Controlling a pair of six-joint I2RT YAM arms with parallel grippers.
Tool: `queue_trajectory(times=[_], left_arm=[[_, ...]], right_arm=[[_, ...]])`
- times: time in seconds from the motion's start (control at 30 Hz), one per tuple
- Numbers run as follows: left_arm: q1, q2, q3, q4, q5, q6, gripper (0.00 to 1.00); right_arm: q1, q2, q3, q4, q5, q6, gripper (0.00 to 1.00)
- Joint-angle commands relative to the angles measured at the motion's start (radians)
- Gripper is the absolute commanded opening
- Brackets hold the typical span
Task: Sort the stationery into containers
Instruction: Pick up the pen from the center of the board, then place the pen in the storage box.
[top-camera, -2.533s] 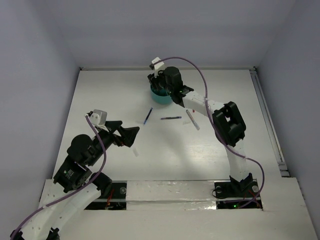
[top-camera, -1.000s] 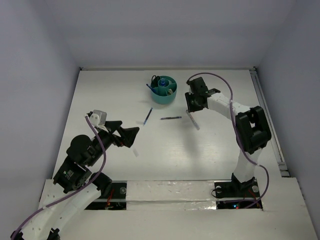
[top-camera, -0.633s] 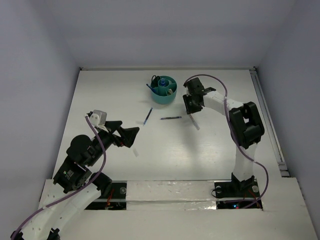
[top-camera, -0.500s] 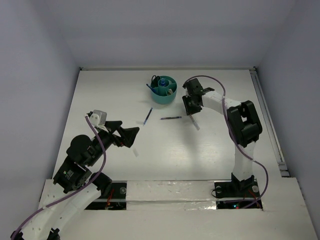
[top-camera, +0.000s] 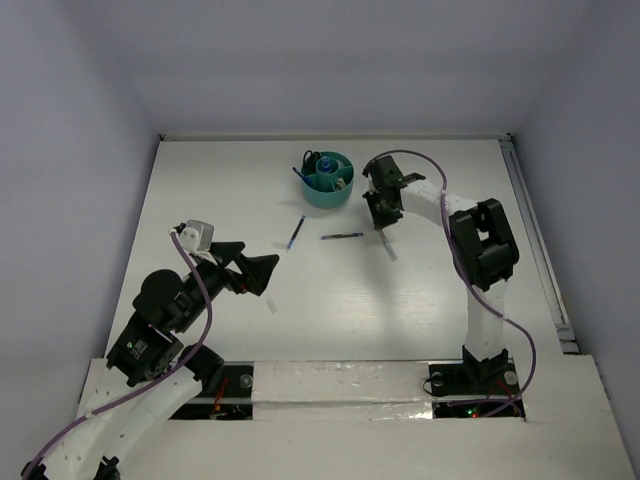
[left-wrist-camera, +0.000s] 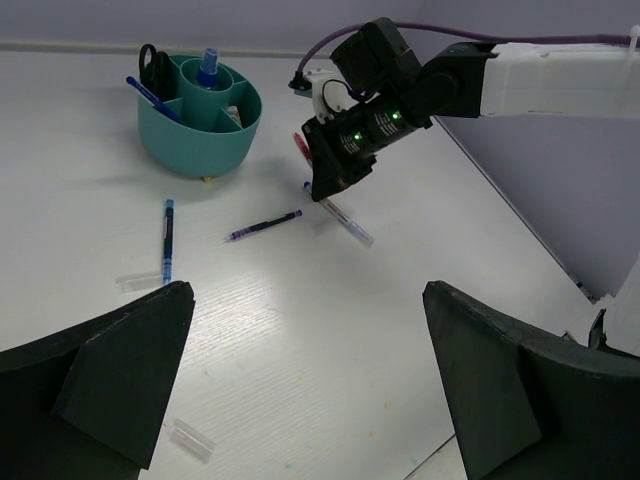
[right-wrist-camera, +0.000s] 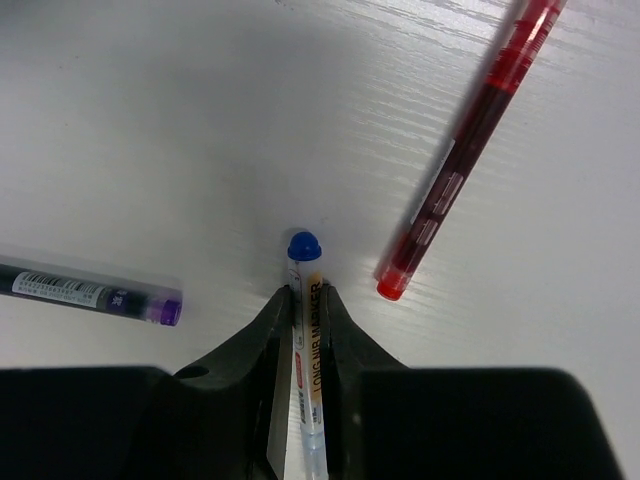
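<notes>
A white, wood-grained table sits under even light that casts only soft shadows. Plain pale lavender-grey walls rise behind the table and along both its sides. A metal rail runs along the table's right edge.

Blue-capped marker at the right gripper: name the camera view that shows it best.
Right wrist view: the blue-capped marker lies close-up between the fingers of the right gripper, its print legible. Top external shows only a pale sliver poking out below the gripper; left wrist shows its pale barrel from afar.
</notes>
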Motion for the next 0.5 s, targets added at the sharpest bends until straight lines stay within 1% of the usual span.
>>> queue_trajectory(times=[0.0,0.2,0.27,0.37,0.43,0.47], left_arm=[[0.007,-0.01,-0.008,0.048,0.009,0.013,0.99],[0.007,-0.004,-0.008,0.049,0.014,0.013,0.99],[0.007,-0.001,-0.008,0.049,0.015,0.013,0.99],[0.016,-0.002,-0.008,0.049,0.014,0.013,0.99],[0.025,-0.002,-0.008,0.049,0.014,0.013,0.99],[0.025,-0.002,-0.008,0.049,0.015,0.013,0.99]], right_arm=[[0.006,-0.014,0.014,-0.013,0.016,-0.038,0.01],[0.006,-0.149,0.019,0.058,0.039,-0.099,0.0],[0.006,-0.226,0.013,0.097,0.039,-0.114,0.0],[0.043,-0.314,-0.005,0.235,0.041,-0.124,0.0],[0.072,-0.345,-0.027,0.309,0.001,-0.122,0.0],[0.082,-0.37,-0.038,0.399,-0.022,-0.115,0.0]])
